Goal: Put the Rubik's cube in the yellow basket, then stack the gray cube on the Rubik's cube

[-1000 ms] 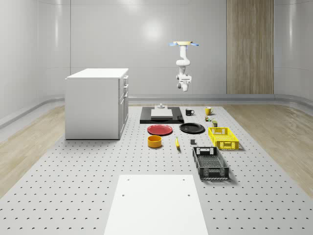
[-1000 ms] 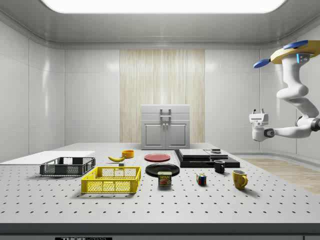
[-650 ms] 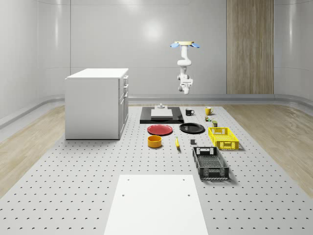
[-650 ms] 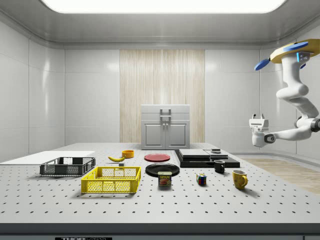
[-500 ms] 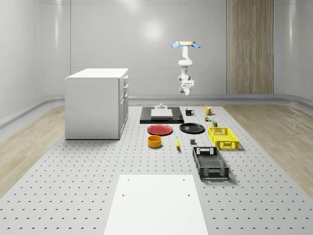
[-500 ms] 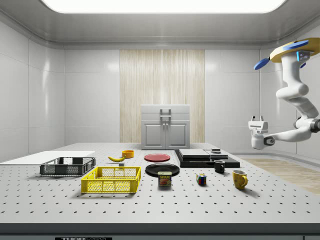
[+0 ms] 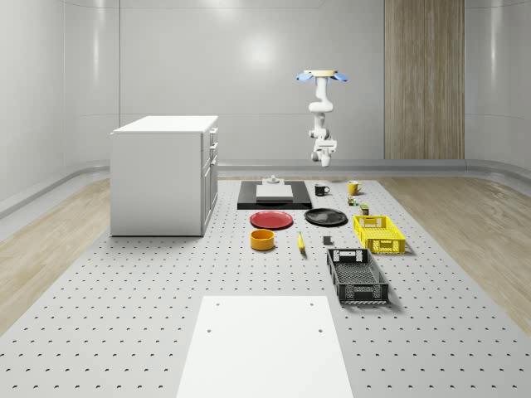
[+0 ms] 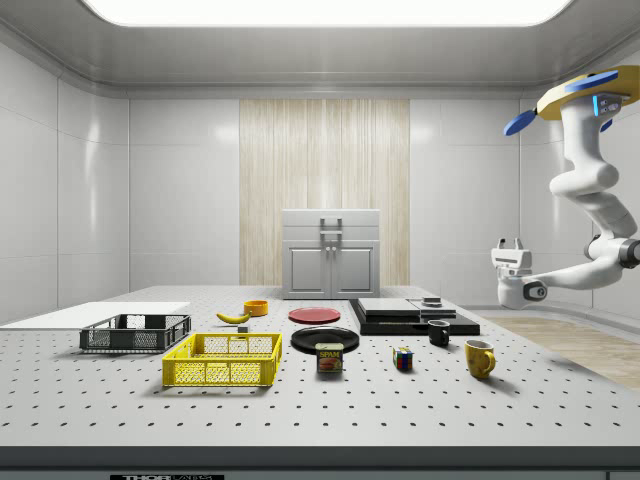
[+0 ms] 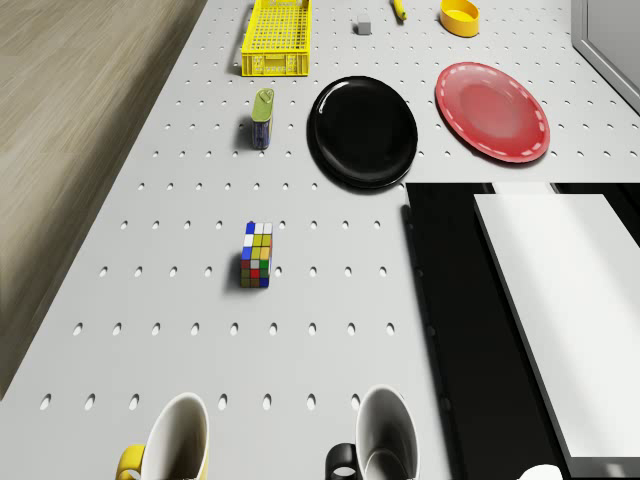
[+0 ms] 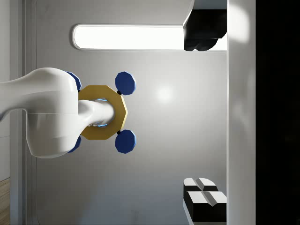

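Note:
The Rubik's cube (image 9: 257, 254) (image 8: 403, 358) (image 7: 353, 200) stands on the perforated table between the mugs and the tin can. Farther along the same side lies the empty yellow basket (image 9: 277, 35) (image 8: 222, 359) (image 7: 379, 233). The small gray cube (image 9: 364, 27) (image 7: 327, 240) sits on the table beside the basket. The drone (image 7: 323, 76) (image 8: 585, 95) hovers high over the table's far end, near the mugs. Its arm hangs down and the gripper (image 8: 510, 244) (image 7: 322, 159) (image 10: 202, 112) is turned upward, open and empty, well above and away from the Rubik's cube.
A yellow mug (image 9: 170, 440) and a black mug (image 9: 385, 440) stand below the drone. A black tray with a white slab (image 9: 560, 300), a black plate (image 9: 363, 130), a red plate (image 9: 492, 110), a tin can (image 9: 262, 118), a black basket (image 7: 357, 275) and a white cabinet (image 7: 162, 174) share the table.
The drone has drifted to the whole-scene view's right. The gripper has sunk a little. Nothing on the table has moved.

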Tool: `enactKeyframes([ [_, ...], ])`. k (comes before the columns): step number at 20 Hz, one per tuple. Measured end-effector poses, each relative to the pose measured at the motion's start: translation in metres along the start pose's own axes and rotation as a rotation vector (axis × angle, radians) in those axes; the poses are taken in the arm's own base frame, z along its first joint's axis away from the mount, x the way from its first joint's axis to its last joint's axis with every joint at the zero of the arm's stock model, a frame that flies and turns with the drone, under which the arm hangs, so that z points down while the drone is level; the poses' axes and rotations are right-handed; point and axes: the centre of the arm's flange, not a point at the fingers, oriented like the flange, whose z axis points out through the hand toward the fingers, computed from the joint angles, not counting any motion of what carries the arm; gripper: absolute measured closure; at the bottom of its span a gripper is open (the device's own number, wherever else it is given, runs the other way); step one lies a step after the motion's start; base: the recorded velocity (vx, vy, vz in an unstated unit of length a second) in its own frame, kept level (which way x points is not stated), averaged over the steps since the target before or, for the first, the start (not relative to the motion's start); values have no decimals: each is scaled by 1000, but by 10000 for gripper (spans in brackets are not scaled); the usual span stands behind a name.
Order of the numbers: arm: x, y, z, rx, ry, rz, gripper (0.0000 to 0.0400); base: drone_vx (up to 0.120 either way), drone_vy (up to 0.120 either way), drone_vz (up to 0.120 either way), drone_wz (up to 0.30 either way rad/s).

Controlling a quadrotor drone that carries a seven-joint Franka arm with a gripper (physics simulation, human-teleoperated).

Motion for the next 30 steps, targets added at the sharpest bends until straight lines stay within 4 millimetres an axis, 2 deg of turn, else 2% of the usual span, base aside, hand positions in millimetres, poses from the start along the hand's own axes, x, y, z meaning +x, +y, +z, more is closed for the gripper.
enactKeyframes([
  [30, -3, 0, -3, 4, 28, 0, 0, 120, 120, 0, 0],
])
